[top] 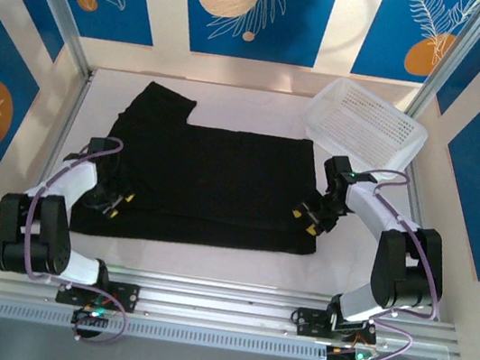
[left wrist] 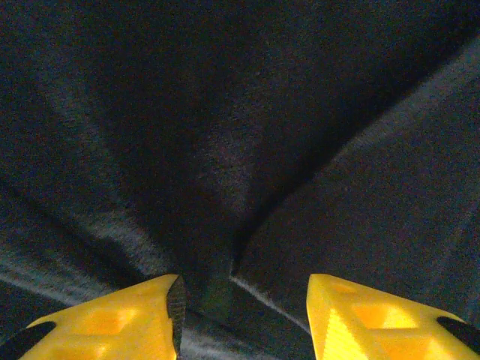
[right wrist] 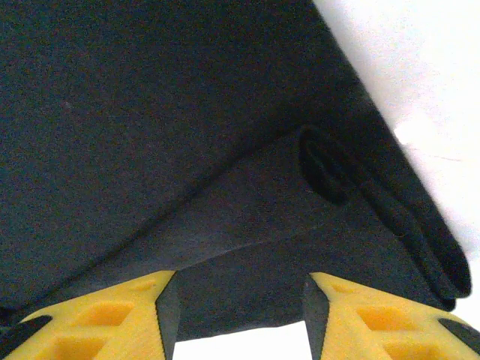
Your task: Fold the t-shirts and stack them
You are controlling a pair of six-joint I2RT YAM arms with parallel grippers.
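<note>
At the side edges of the black t-shirt (top: 209,175), left end effector (top: 120,205) and right end effector (top: 305,220) rest spread apart

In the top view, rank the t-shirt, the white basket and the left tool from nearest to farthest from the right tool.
From the right tool:
1. t-shirt: right at its tips, at the shirt's right edge.
2. white basket: behind it, in the far right corner.
3. left tool: across the shirt, on its left side.
</note>
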